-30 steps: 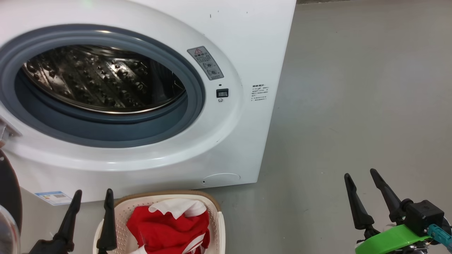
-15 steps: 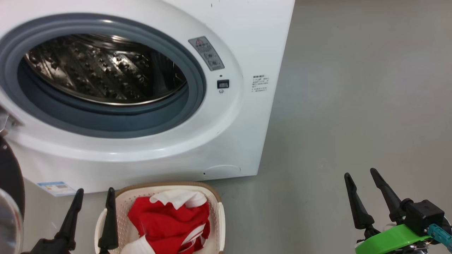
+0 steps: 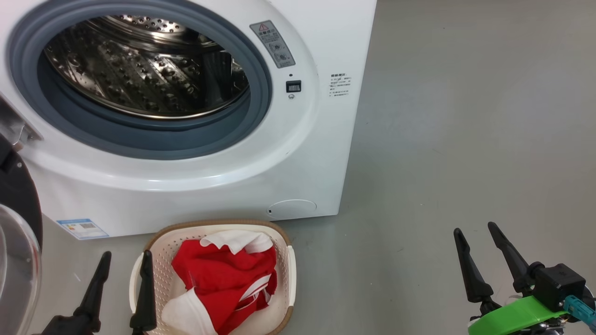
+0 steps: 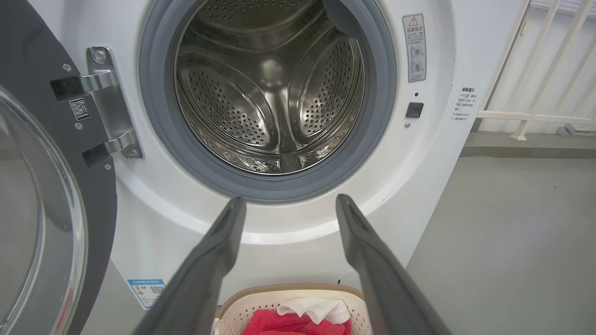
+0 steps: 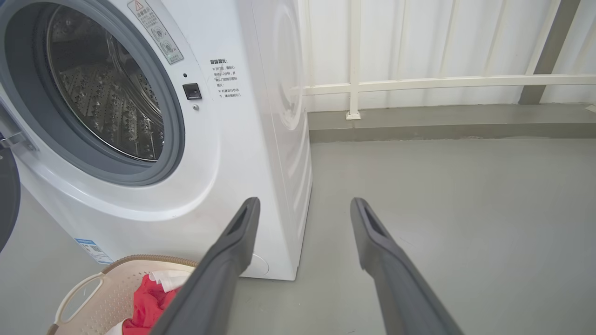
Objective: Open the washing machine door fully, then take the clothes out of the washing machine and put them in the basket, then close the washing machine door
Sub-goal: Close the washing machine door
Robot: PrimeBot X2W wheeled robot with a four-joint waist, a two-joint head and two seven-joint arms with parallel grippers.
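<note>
Two claws hang spread and empty, your left claw (image 3: 126, 255) by the basket (image 3: 205, 225), your right claw (image 3: 475, 228) over open floor (image 3: 465, 116); clothes (image 3: 219, 279) lie inside, below the washer's (image 3: 186, 195) bare drum (image 4: 270, 93), so the wide-swung door (image 4: 28, 56) likely awaits closing.

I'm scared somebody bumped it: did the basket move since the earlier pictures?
No. The basket stays just in front of the washing machine. Both slid up the head view together, so the camera moved, not the basket.

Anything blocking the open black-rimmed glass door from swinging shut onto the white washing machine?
Nothing visible: the glossy black-rimmed door stands open left, red and white clothes lie in the cream perforated basket below the grey-ringed opening.
</note>
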